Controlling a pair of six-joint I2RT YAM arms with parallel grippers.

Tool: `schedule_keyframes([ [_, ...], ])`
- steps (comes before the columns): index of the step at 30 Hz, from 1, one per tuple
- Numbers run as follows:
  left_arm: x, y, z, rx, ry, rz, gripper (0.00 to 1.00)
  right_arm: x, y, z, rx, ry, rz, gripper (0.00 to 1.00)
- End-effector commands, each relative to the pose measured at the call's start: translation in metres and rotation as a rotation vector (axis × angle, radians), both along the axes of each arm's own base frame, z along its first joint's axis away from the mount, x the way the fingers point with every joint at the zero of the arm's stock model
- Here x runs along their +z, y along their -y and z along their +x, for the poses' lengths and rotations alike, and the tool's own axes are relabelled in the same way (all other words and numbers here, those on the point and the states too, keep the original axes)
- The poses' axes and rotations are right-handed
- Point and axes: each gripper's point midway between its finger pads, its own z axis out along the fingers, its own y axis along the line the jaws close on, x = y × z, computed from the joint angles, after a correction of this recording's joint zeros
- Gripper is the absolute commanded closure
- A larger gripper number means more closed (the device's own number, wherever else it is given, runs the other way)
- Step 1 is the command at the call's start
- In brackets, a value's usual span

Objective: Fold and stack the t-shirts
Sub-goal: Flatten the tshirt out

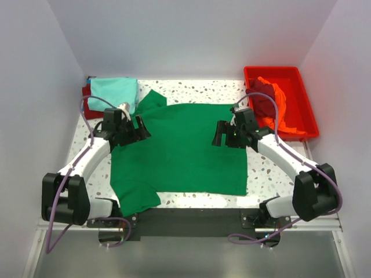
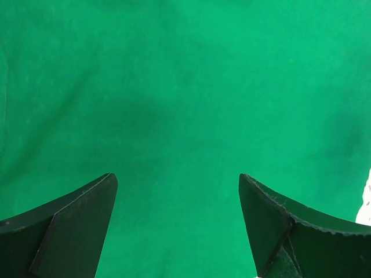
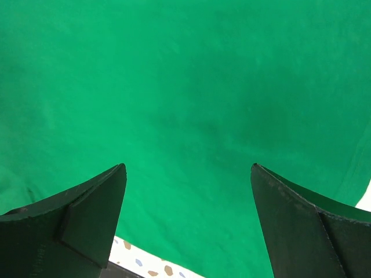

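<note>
Green t-shirt (image 1: pixel 179 150): spread flat at centre frame on the speckled table (image 1: pixel 264 174).
Left gripper (image 1: pixel 142 128): over the shirt's upper left part, fingers apart, holding nothing.
Right gripper (image 1: pixel 218 134): over its upper right part, fingers apart, empty.
Teal t-shirt (image 1: pixel 113 90): folded, upper left.
Orange t-shirt (image 1: pixel 283 107): heaped in the red tray (image 1: pixel 307 124), upper right.

bright green t-shirt (image 1: pixel 179 153) on a white worktop (image 1: pixel 261 176) speckled grey and brown
light teal shirt (image 1: pixel 114 90), dark red shirt (image 1: pixel 86 108), orange shirt (image 1: pixel 282 111); the tray (image 1: pixel 308 110) is glossy red
</note>
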Motion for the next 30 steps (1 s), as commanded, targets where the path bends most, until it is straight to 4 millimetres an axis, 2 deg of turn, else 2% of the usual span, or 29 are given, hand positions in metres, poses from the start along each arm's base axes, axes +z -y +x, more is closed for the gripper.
schedule_keyframes([
  [1, -0.004, -0.003, -0.006, -0.011, 0.027, 0.018, 0.09, -0.011, 0.002, 0.007, -0.066, -0.002, 0.009, 0.09],
  [9, -0.059, -0.016, -0.018, 0.016, -0.087, 0.004, 0.09, -0.055, 0.018, 0.004, -0.113, -0.1, -0.1, 0.1],
  [16, -0.064, -0.021, -0.011, 0.038, -0.078, 0.004, 0.09, -0.071, 0.026, 0.011, -0.155, -0.144, -0.166, 0.11],
  [25, -0.094, -0.026, -0.007, 0.043, -0.139, 0.024, 0.09, -0.087, 0.038, 0.022, -0.19, -0.171, -0.263, 0.11],
  [30, -0.108, -0.026, 0.001, 0.044, -0.166, 0.025, 0.09, -0.095, 0.044, 0.025, -0.193, -0.185, -0.312, 0.11],
])
